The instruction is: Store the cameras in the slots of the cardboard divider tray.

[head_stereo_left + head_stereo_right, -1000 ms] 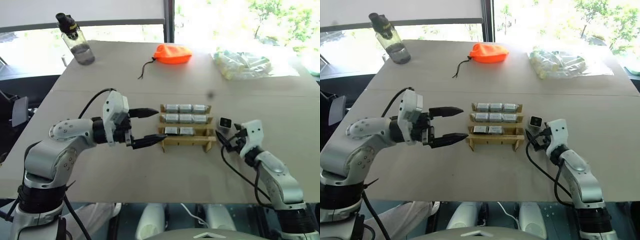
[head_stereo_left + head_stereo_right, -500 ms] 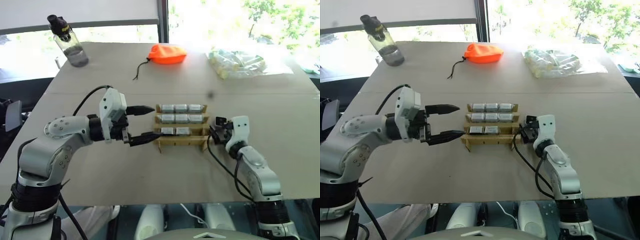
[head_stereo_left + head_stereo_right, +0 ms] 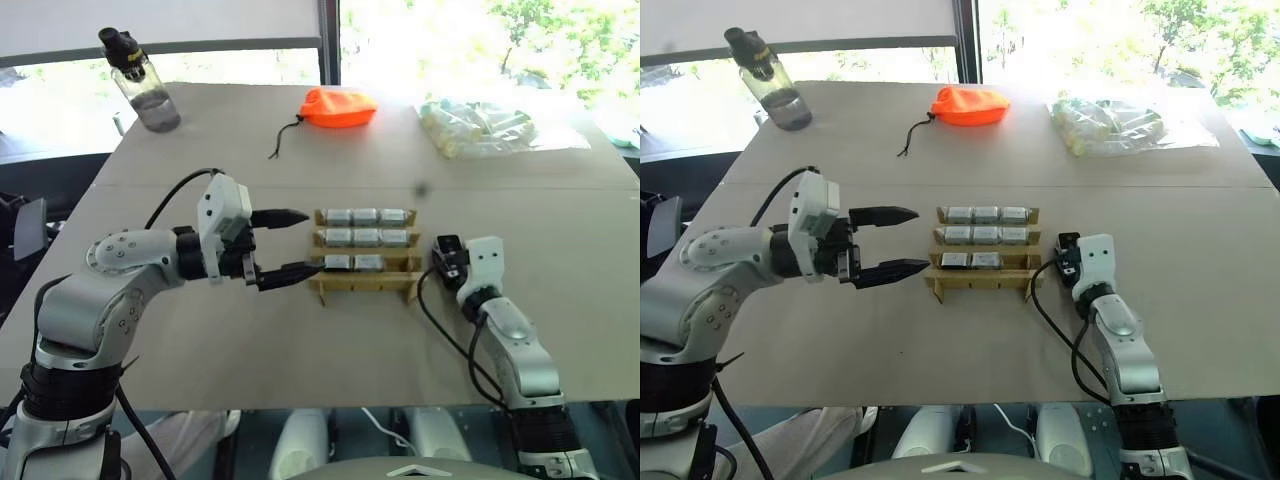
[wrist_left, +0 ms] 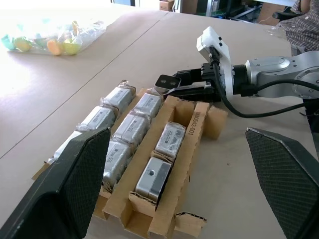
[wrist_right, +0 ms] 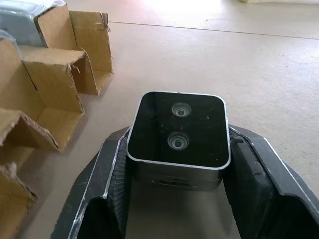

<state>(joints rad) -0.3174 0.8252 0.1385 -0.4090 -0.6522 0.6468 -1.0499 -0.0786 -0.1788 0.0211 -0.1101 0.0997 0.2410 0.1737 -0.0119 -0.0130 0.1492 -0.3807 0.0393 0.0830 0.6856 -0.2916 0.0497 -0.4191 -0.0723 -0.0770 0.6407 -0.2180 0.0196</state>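
Bright windows back a tan table (image 3: 560, 300) where the cardboard divider tray (image 3: 365, 284) sits mid-surface, eight cameras (image 3: 367, 237) filling all but the near-right slot. The right claw (image 5: 174, 164) pinches the last camera (image 5: 178, 130) just beside that empty slot, lens face up, apparently ready to drop in. The left claw (image 3: 290, 245), spread wide, hovers at the tray's left end, probably to steady it.

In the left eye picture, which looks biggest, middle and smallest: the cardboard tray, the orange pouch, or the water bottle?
1. cardboard divider tray, the widest by far.
2 and 3. orange pouch and water bottle look about alike, one wide, one tall. Both sit farther from the camera, so they may look smaller than they really are.
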